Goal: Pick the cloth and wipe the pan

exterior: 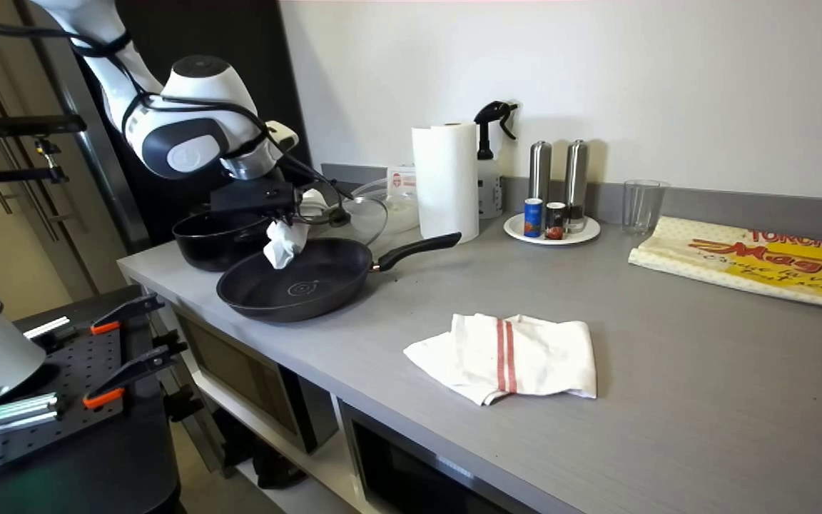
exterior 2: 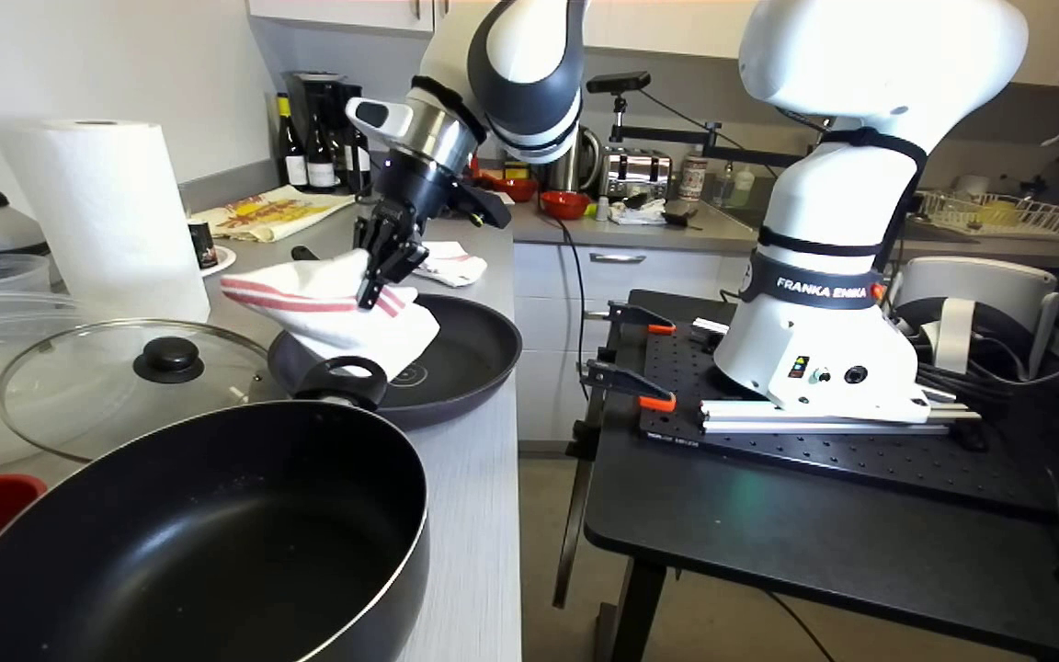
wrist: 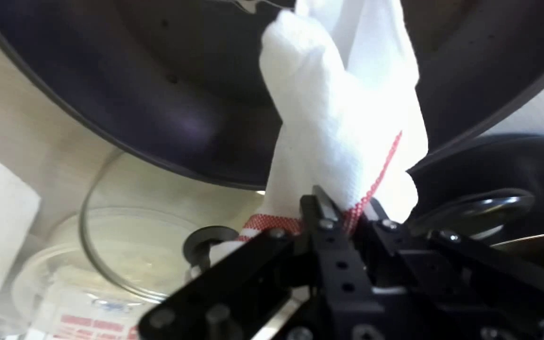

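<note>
- Gripper (wrist: 346, 204): jaws narrow, a bunched white cloth (exterior 2: 327, 322) with red stripes pinched between them.
- Cloth is held over the frying pan (exterior: 318, 291), its loose end hung downward — whether the pan's surface is touched cannot be told.
- Pan is set on the grey counter (exterior: 668, 357) — its handle (exterior: 418, 248) pointed away from the dark pot (exterior 2: 189, 552), which is placed just beside.
- Glass lid (exterior 2: 169, 357) is seen near pan and pot.
- Folded towel (exterior: 546, 357), also white and red-striped, is laid on the counter, well apart from the pan.
- Farther back, in an exterior view, are noted a paper-towel roll (exterior: 445, 182), a spray bottle (exterior: 489, 189) partly hidden by it, and a white plate (exterior: 516, 228) on which two metal grinders (exterior: 539, 175) and two small containers (exterior: 533, 218) are stood.
</note>
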{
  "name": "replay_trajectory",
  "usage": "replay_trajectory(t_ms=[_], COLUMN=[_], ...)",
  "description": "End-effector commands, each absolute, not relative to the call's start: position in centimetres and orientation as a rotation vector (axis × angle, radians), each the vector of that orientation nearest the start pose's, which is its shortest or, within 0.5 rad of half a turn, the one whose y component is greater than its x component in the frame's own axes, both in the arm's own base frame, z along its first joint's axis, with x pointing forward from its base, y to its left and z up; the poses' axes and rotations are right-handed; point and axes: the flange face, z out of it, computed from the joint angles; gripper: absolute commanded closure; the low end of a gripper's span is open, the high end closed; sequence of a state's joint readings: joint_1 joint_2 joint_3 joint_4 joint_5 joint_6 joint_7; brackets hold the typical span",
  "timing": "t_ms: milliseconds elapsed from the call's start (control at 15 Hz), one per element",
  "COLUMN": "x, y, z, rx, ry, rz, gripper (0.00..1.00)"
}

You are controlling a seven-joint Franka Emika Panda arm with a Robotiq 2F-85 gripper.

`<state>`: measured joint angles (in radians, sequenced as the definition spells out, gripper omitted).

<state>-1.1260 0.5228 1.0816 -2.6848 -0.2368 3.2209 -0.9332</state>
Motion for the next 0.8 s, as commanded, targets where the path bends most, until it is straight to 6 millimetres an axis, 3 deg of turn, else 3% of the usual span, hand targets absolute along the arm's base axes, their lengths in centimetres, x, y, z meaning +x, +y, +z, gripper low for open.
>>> replay_trajectory(t_ms=[0,467,733], x=[43.7,45.3,46.2], y=[2.4,-3.0,-7.3], z=[22.8,26.4,27.8], rx=[-2.682,-2.976,-3.082], ry=[-1.225,-0.867,-0.661], rz=[-0.788,-0.831,-0.788], gripper=[0.97,0.97,0.97])
